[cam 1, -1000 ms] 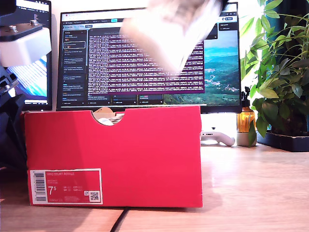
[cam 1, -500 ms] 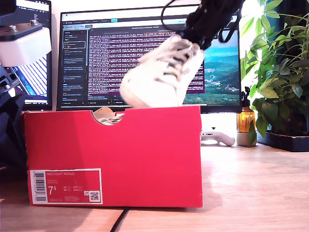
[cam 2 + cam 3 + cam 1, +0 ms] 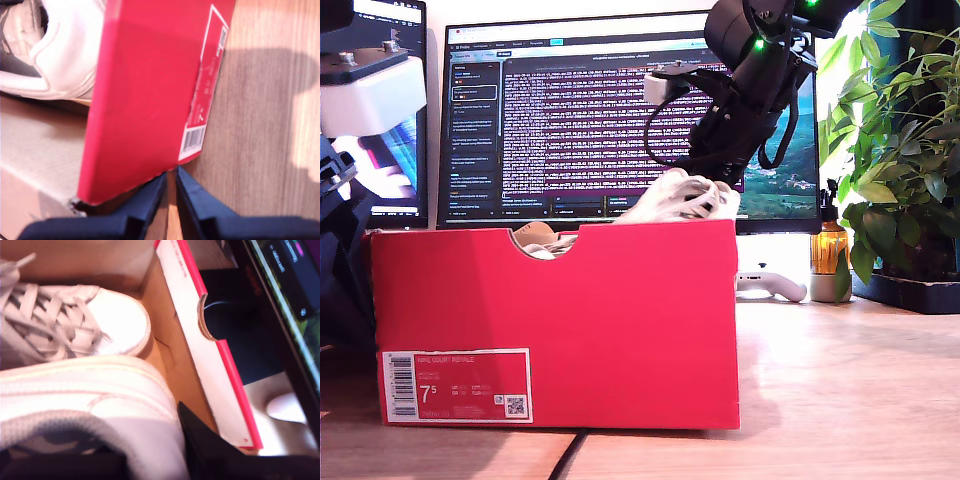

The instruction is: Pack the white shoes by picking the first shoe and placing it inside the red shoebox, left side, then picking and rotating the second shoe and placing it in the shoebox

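Now the second hand [image 3: 705, 185] grasps the second white leather sneaker [image 3: 678, 200], lowered half inside the bright red cardboard shoebox [image 3: 555, 330]. Placing is the step in hand; next probably release and lift away. Only the second wrist view shows the first white sneaker [image 3: 75, 325] already lying inside. The first hand [image 3: 171, 192], clenched and empty, waits by the box's outer wall.

My second pincer [image 3: 705, 190] reached down from the exterior view's two o'clock, arm bent, its black fingers [image 3: 210, 450] clamped on a white shoe [image 3: 682, 200]. My first pincer [image 3: 171, 187] pointed down with its tips nearly together, holding nothing.
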`<action>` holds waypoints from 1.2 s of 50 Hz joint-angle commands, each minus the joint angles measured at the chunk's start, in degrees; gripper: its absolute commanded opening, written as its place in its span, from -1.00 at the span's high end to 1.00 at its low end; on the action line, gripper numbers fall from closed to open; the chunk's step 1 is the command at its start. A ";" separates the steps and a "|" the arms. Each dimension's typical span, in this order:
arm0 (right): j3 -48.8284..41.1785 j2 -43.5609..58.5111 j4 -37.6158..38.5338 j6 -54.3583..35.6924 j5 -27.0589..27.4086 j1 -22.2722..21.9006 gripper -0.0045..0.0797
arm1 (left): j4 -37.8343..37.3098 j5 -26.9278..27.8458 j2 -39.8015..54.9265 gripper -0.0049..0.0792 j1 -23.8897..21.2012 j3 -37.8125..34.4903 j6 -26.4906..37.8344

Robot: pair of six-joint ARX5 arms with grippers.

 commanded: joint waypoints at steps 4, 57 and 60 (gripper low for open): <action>0.50 -1.20 -2.05 -3.82 2.45 1.77 0.92 | 0.13 0.70 0.28 0.78 -0.15 0.42 -0.48; 4.22 -3.23 -9.77 7.89 27.19 10.64 0.89 | -0.66 0.61 0.28 0.78 -0.15 0.42 -1.42; 5.33 -3.63 -11.82 12.26 27.54 10.69 0.89 | -1.36 0.11 0.28 0.78 -0.15 0.42 -3.06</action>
